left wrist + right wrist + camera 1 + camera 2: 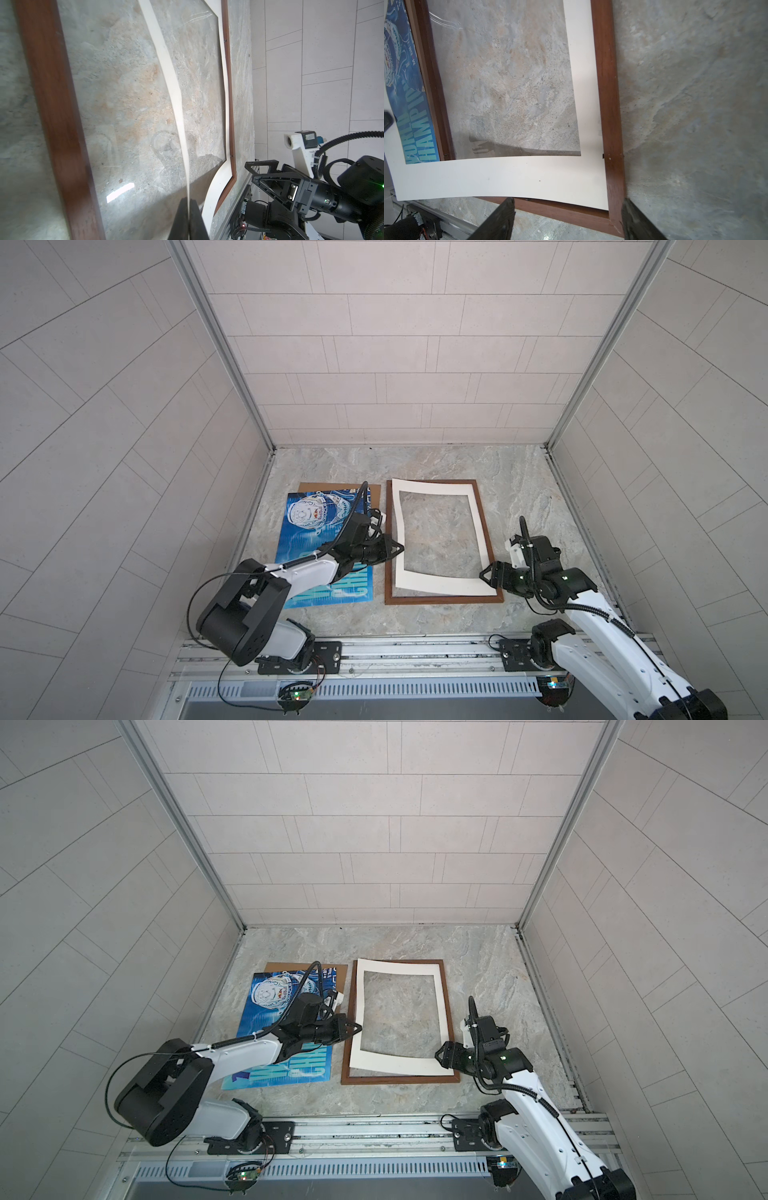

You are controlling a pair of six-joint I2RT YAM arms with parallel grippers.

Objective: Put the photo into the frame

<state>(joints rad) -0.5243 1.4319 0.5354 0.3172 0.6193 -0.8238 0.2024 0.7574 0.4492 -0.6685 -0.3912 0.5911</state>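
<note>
The blue photo (307,526) (270,1011) lies face up at the left, partly under my left arm; its lettering also shows in the right wrist view (411,116). The dark-brown frame (440,600) (399,1080) (52,104) (608,104) lies flat in the middle. A white mat border (440,585) (395,1065) (166,62) (508,176) rests crooked on it. My left gripper (400,549) (358,1027) (188,202) is shut on the mat's left edge, which is raised and bowed. My right gripper (484,574) (438,1054) (568,200) stands open and empty at the frame's near right corner.
A plain brown backing board (332,486) (291,966) lies under the photo's far end. A clear pane fills the frame opening (124,104). The metal rail (415,649) carrying both arm bases runs along the front. Tiled walls (124,448) close in three sides.
</note>
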